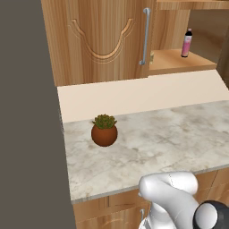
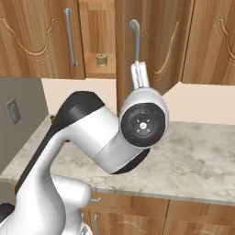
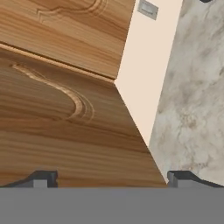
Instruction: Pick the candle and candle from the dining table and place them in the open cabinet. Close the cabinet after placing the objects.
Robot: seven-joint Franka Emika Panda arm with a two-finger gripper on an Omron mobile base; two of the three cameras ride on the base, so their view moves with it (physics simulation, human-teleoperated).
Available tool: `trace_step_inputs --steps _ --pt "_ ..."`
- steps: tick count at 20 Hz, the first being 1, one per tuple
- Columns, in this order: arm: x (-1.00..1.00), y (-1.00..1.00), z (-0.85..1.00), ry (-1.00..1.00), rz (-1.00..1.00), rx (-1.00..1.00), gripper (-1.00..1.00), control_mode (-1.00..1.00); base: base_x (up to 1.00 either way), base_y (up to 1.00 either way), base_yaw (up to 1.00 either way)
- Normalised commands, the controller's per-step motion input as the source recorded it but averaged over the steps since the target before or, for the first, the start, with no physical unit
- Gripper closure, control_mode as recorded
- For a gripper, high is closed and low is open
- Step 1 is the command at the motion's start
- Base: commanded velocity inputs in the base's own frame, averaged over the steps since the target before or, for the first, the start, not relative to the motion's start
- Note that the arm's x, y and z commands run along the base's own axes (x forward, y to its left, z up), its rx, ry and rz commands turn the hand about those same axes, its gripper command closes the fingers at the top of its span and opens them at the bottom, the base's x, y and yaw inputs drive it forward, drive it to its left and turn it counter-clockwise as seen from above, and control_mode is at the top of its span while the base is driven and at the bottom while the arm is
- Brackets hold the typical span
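The gripper (image 3: pixel 111 178) is up against the cabinet's open door (image 2: pixel 147 46), jaws spread wide with nothing between them; in the hand view the two dark fingertips (image 3: pixel 41 178) sit far apart over the carved wood of that door. In the right base view the hand is hidden behind the big round wrist joint of the arm (image 2: pixel 137 124), which is raised in front of the door's edge and its silver bar handle (image 2: pixel 136 36).

Inside the cabinet (image 2: pixel 98 41), the stubby golden-tan candle (image 2: pixel 101 59) stands upright on the wooden shelf (image 2: pixel 102 69), near its front edge. From the left base view, the same shelf carries a pink bottle with a dark cap (image 1: pixel 186 43), upright toward the back right corner; the left door (image 1: pixel 98 40) is closed, its long handle (image 1: pixel 145 36) running down the door's right edge. The taper candle I cannot make out anywhere.

Down on the dining table (image 1: pixel 170 143), a small green plant in a round brown pot (image 1: pixel 104 130) sits near the back left corner, just in front of the cream backsplash (image 1: pixel 134 96). A grey wall outlet (image 2: pixel 13 111) shows on the left wall in the right base view.
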Motion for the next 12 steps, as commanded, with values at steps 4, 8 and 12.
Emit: trace_step_inputs --steps 4,8,12 --pt "0.28 0.67 0.0 0.0 0.03 -0.07 -1.0 -1.0 0.0 0.0 0.0" --pt "0.34 0.62 0.0 0.0 0.04 -0.02 -1.0 -1.0 0.0 0.0 0.0" --pt "0.41 0.55 0.0 0.0 0.05 0.0 -1.0 -1.0 0.0 0.0 0.0"
